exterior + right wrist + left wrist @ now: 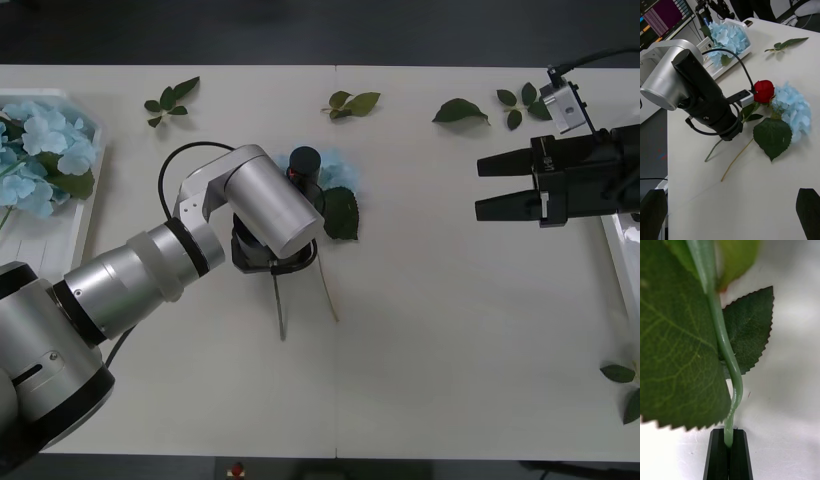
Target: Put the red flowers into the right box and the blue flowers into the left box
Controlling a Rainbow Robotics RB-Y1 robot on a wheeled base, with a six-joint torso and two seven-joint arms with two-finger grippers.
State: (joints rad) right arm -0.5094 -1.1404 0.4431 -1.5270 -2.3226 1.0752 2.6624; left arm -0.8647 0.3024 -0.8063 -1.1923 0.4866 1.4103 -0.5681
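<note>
Mid-table, my left gripper (266,260) points down, shut on the thin green stem (724,348) of a red flower (763,90). The black fingers (717,455) pinch that stem close to the tabletop. A blue flower (792,107) with a dark leaf (340,212) lies right beside the rose, its tan stem (328,291) on the table. The left box (55,235) at the far left holds several blue flowers (40,150). My right gripper (482,187) hovers open at the right, empty, well apart from the flowers. A strip of the right box (622,250) shows below it.
Loose green leaf sprigs lie along the far side (170,100), (352,102), (460,112), (520,105), and one at the near right edge (625,385). The table's near half is bare. My left arm's silver forearm (265,205) covers part of the flowers.
</note>
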